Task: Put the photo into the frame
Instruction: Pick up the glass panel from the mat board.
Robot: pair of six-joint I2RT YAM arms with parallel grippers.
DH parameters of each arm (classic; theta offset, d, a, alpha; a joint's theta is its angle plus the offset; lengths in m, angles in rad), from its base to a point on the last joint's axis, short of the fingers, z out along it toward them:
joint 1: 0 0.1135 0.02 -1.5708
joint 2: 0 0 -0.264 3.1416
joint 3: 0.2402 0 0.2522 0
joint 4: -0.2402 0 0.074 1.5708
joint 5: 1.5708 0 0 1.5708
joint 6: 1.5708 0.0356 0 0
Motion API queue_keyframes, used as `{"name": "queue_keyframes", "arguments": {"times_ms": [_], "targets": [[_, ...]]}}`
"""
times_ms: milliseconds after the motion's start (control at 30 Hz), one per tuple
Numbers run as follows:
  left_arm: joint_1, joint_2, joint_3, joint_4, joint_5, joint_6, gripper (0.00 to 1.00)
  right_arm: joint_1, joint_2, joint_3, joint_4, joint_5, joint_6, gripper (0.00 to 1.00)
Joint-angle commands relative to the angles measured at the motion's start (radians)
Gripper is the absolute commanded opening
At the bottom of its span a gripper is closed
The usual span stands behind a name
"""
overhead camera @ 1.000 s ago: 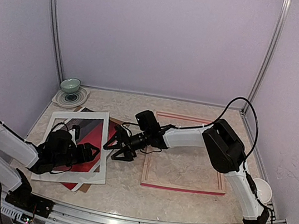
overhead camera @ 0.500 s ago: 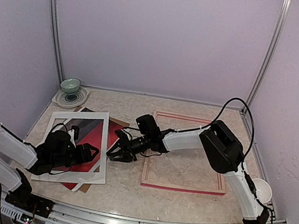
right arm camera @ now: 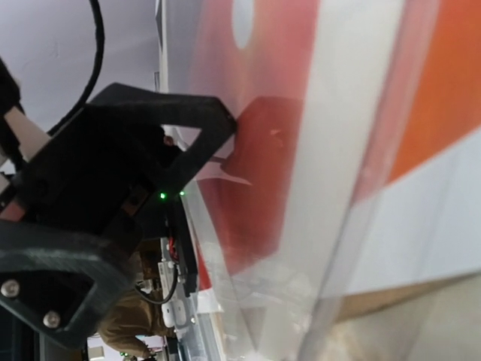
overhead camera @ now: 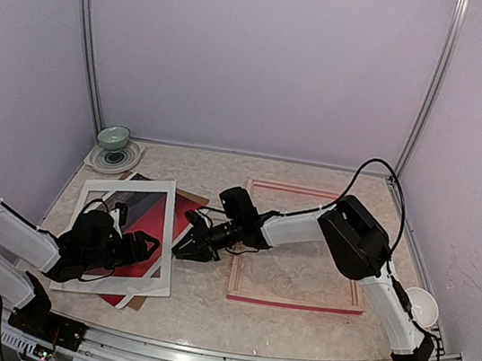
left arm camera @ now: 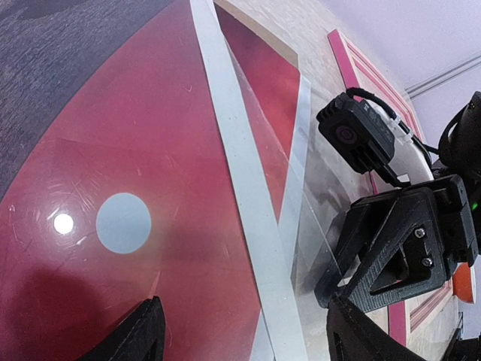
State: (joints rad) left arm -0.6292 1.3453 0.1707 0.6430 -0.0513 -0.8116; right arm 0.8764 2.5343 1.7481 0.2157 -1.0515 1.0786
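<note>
The photo (overhead camera: 150, 220), a red sky with a white sun (left arm camera: 124, 222), lies at the left under the tilted white mat (overhead camera: 127, 192). A clear sheet (left arm camera: 316, 188) lies over the stack. My left gripper (overhead camera: 142, 246) hovers low over the photo, open, with the mat's strip (left arm camera: 240, 188) between its fingers (left arm camera: 143, 335). My right gripper (overhead camera: 187, 247) reaches in from the right and is slightly open around the clear sheet's right edge (right arm camera: 248, 301). The pink frame (overhead camera: 295, 305) lies flat at centre right with nothing in it, and its rail (left arm camera: 349, 64) also shows in the left wrist view.
A brown backing board (overhead camera: 193, 199) pokes out under the stack. A green bowl on a plate (overhead camera: 113, 138) stands at the back left. A white cup (overhead camera: 423, 307) sits by the right arm's base. Purple walls close in three sides.
My right gripper sank a little at the stack's right edge, and its jaws went from wide open to slightly open. The left arm stayed still.
</note>
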Motion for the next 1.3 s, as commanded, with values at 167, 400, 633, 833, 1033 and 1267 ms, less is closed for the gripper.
{"name": "queue_keyframes", "arguments": {"times_ms": [167, 400, 633, 833, 1033, 1267], "targets": [[-0.007, 0.001, 0.011, -0.015, 0.022, -0.002, 0.73, 0.013, 0.039, 0.005, 0.045, -0.018, 0.026, 0.22], [-0.007, 0.005, 0.014, -0.014, 0.025, 0.000, 0.73, 0.015, 0.043, 0.009, 0.054, -0.016, 0.038, 0.23], [-0.009, 0.002, 0.002, 0.004, 0.030, -0.008, 0.73, 0.021, 0.045, 0.013, 0.066, -0.015, 0.047, 0.08], [-0.013, -0.037, 0.004, -0.008, 0.025, -0.001, 0.74, 0.021, 0.019, -0.004, 0.102, -0.026, 0.059, 0.00], [-0.022, -0.117, 0.051, -0.099, 0.024, 0.008, 0.79, 0.013, -0.031, -0.034, 0.094, -0.015, 0.046, 0.00], [-0.036, -0.319, 0.126, -0.272, -0.027, 0.036, 0.82, -0.025, -0.133, -0.124, 0.098, 0.007, 0.014, 0.00]]}}
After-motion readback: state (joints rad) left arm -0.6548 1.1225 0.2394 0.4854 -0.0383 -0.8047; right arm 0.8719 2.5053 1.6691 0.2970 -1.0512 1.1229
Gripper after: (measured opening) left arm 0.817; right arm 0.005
